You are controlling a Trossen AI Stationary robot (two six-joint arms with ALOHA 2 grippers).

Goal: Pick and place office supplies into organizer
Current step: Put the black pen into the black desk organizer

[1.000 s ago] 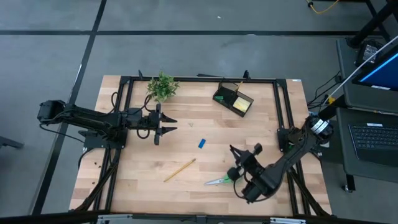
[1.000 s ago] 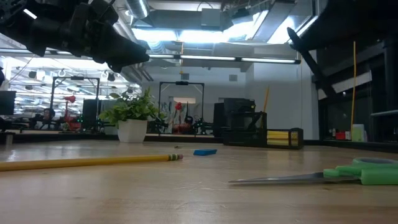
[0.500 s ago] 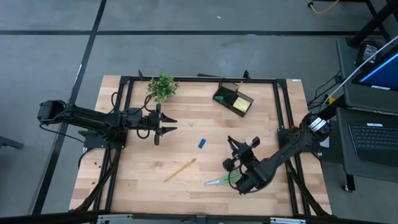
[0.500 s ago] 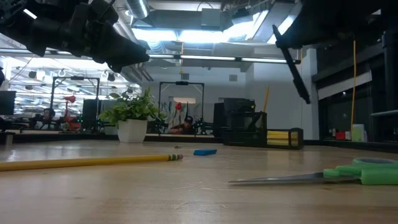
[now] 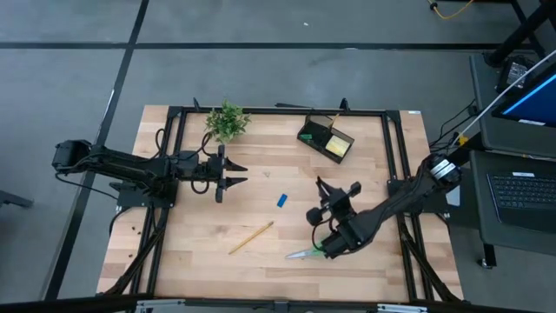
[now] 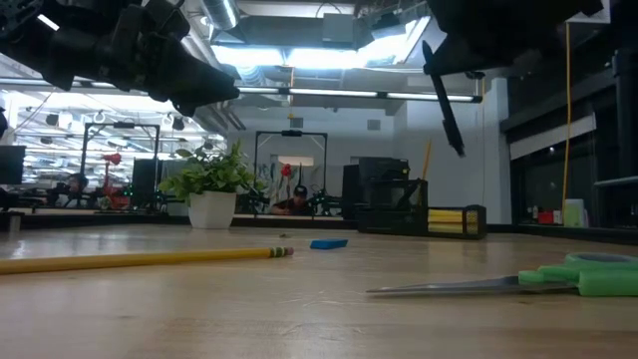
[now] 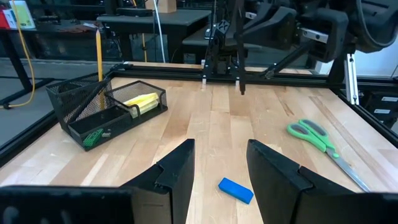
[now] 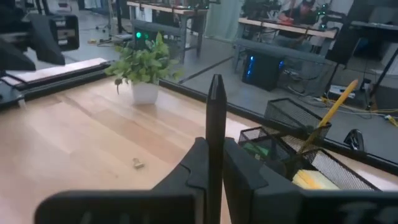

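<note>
The right gripper (image 8: 211, 168) is hanging above the wooden table (image 5: 261, 261), its fingers clamping a black pen (image 8: 215, 124) that is standing upright between them. The green-handled scissors (image 5: 308, 253) are lying just beside it; the organizer (image 5: 325, 139) is sitting well ahead, holding a pencil (image 8: 336, 102) and yellow sticky-note pad (image 7: 142, 101). The left gripper (image 5: 228, 173) is hovering with fingers parted, the blue eraser (image 7: 236, 190) just ahead, another pencil (image 5: 251, 236) nearby. A potted plant (image 5: 226, 121) is standing near the far edge.
</note>
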